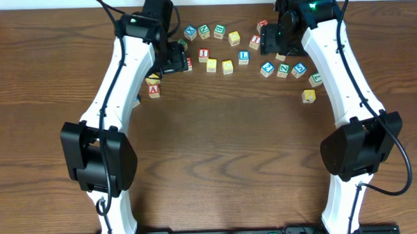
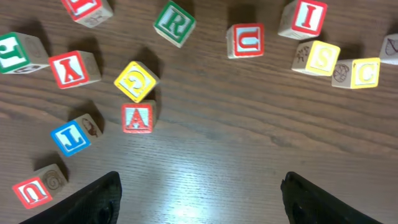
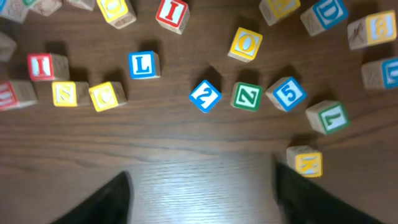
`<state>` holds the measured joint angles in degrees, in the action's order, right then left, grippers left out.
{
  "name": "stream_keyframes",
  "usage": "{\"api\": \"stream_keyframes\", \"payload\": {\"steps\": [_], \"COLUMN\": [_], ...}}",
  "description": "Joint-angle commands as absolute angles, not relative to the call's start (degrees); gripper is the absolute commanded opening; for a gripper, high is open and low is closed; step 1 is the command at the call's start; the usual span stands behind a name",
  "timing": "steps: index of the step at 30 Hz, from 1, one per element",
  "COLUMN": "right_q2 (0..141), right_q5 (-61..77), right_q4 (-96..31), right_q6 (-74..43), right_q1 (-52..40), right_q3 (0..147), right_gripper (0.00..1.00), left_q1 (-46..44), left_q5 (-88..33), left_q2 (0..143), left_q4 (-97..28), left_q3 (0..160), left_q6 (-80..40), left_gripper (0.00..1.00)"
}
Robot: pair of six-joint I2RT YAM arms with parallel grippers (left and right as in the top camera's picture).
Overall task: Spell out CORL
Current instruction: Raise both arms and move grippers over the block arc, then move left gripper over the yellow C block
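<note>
Right wrist view: right gripper (image 3: 202,199) hangs empty, fingers wide to straddle a cube. C cube (image 3: 107,95), L cube (image 3: 143,64) and O cube (image 3: 245,43) lie scattered ahead. Left gripper (image 2: 199,199) likewise wide and empty, R cube (image 2: 175,22) ahead — no row begun, we judge.

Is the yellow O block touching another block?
No, in the right wrist view the yellow O block stands alone, with bare table all around it.

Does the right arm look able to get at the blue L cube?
Probably yes: the blue L cube stands free on all sides, only bare table between it and the open right gripper.
</note>
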<state>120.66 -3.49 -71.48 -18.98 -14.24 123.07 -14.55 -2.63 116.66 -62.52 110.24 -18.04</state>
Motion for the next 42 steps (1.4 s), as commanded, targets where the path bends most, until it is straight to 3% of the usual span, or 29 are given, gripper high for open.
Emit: {"api": "stream_keyframes", "payload": {"steps": [1, 4, 11, 15, 16, 20, 29, 37, 42], "right_q2": [121.1, 121.1, 121.9, 123.1, 123.3, 123.2, 122.0, 117.7, 117.6], "right_q5": [-4.1, -4.1, -2.8, -0.3, -0.3, -0.3, 1.3, 1.2, 1.0], "right_q4": [-71.5, -71.5, -70.8, -69.6, -69.6, -69.5, -73.9, -79.8, -82.1], "right_q6": [-19.3, -19.2, -18.6, -15.8, -15.8, -15.8, -15.8, -14.3, -12.8], "right_q1": [-14.6, -14.6, -14.6, -14.7, -14.7, -13.8, -6.6, 0.2, 0.7], "right_q3": [123.6, 123.6, 123.6, 123.5, 123.5, 123.5, 123.7, 123.7, 123.6], "right_gripper": [0.57, 0.51, 0.50, 0.69, 0.81, 0.92, 0.95, 0.99, 0.97], "left_q1": [-14.7, -14.5, -14.5, -14.8, -15.1, -16.7, -23.2, -28.4, -31.3], "left_q5": [-1.8, -1.8, -1.8, -1.9, -1.9, -1.9, -1.9, -1.8, 4.2], "left_q2": [116.9, 116.9, 116.9, 117.0, 117.0, 117.0, 119.4, 131.6, 136.7], "left_q4": [-62.5, -62.4, -62.2, -61.5, -60.9, -59.3, -53.4, -56.4, -55.3], "left_q3": [109.7, 109.7, 109.7, 109.7, 109.7, 109.7, 110.1, 125.3, 129.4], "left_q6": [-18.3, -18.3, -18.3, -18.4, -18.3, -18.4, -23.1, -24.4, -28.6], "left_gripper": [0.82, 0.82, 0.82, 0.82, 0.82, 0.82, 0.80, 0.77, 0.69]}}
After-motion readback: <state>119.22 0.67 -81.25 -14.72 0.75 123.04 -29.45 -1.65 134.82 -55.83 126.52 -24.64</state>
